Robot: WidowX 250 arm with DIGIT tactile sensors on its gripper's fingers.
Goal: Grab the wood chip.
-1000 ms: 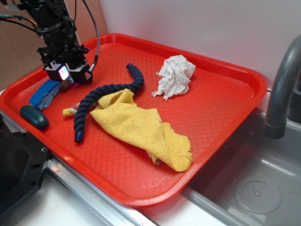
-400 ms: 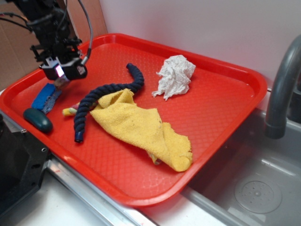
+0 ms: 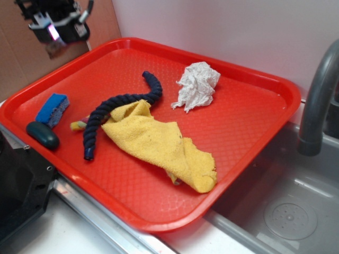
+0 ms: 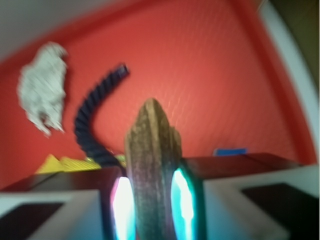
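Exterior view: bright, even, sharp, with soft shadows. Wrist view: heavily blurred throughout (motion smear), the glossy red plastic tray (image 4: 210, 65) and crumpled white paper (image 4: 42, 90) indistinct.

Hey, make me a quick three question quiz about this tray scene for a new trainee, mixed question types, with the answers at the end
1. True or false: the wood chip lies loose on the red tray.
2. Multiple choice: what sits right beside the blue sponge, nearer the tray's front edge? A. the crumpled white paper towel B. the dark teal oval object C. the yellow cloth
3. Fill in: the dark blue rope partly lies on the ______ cloth.

Key
1. False: the hand, raised over the tray's far left corner, is clamped on it.
2. B
3. yellow
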